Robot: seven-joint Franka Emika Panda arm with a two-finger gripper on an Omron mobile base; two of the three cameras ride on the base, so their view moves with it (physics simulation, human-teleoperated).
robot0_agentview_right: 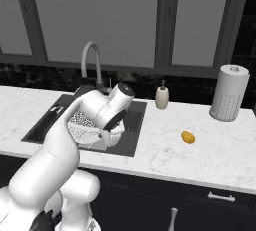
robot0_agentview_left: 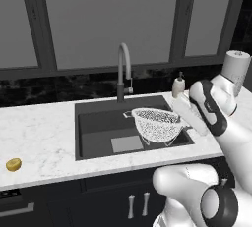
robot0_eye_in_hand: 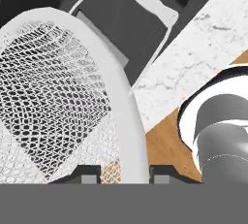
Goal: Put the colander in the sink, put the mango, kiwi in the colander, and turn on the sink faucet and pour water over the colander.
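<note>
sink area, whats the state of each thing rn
colander: held by its rim, tilted, over the sink, empty
gripper: shut on the colander rim, fingers on either side of it
sink: nothing on its floor, dry
sink faucet: off, no stream
kiwi: on the counter left of the sink
mango: on the counter right of the sink

Colander (robot0_agentview_left: 156, 123) over sink (robot0_agentview_left: 98, 127), faucet (robot0_agentview_left: 123, 71) behind, held by the gripper

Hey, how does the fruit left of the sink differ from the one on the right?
The kiwi looks duller yellow-brown with a darker end; the mango is brighter orange-yellow. The kiwi lies left of the sink, near the counter's front edge; the mango lies right of it, farther back. Both are small ovals resting on the counter.
</note>
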